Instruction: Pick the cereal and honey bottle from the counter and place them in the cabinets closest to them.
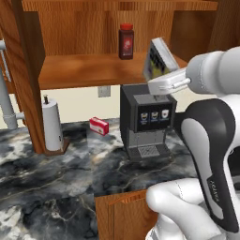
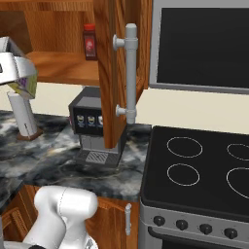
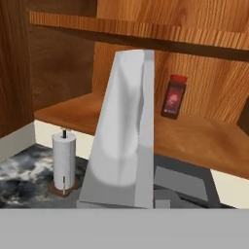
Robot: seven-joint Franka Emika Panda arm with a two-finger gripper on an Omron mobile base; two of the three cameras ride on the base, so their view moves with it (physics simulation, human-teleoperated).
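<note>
The cereal (image 1: 158, 60), a small box with a yellow-and-green front and pale grey sides, hangs tilted in the air in front of the open cabinets' lower shelf (image 1: 84, 70). My gripper (image 1: 159, 72) is shut on it from below and the right. In the right base view the cereal (image 2: 23, 80) is at the left edge, level with the shelf (image 2: 58, 68). In the hand view its grey side (image 3: 124, 141) rises up the middle. It hangs well above the marbled counter (image 1: 56, 178). The honey bottle is out of view.
A dark red jar (image 1: 126, 41) stands at the back of the shelf. Below the cereal sits a black coffee machine (image 1: 147, 122). On the counter to the left are a flat red box (image 1: 99, 125) and a paper towel holder (image 1: 52, 126). An open cabinet door (image 2: 109, 73) and a stove (image 2: 199, 170) are to the right.
</note>
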